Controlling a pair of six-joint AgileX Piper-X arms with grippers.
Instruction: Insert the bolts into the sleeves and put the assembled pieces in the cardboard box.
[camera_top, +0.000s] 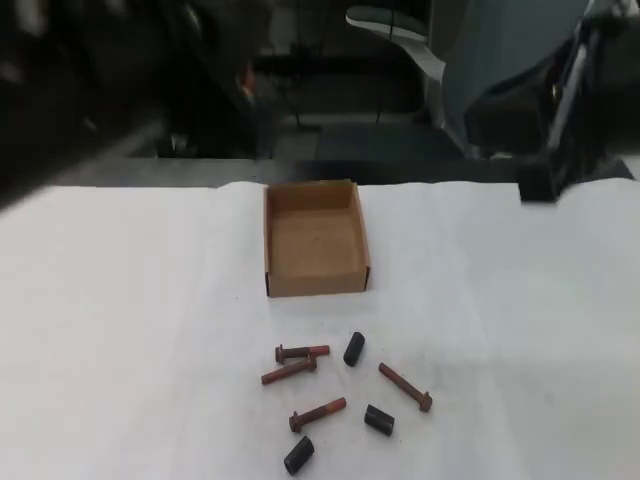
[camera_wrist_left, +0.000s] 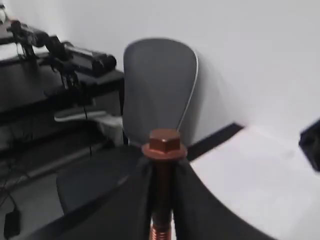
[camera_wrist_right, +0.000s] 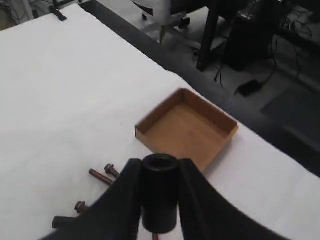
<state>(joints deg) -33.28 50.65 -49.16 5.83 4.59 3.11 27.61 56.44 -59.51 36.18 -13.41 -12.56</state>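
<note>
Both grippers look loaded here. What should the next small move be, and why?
The left gripper is shut on a bolt, and the right gripper is shut on a sleeve whose bore faces open. The cardboard box holds nothing yet. So the next move is probably to bring the two arms together and line the bolt's threaded end up with that bore.

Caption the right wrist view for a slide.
Right gripper clamps a black sleeve; the empty cardboard box sits on the bench beyond.

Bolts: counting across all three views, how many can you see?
5. Four bolts lie on the bench near the cardboard box: two paired leftmost, one nearest the camera, one rightmost. The fifth is clamped in the left gripper.
</note>
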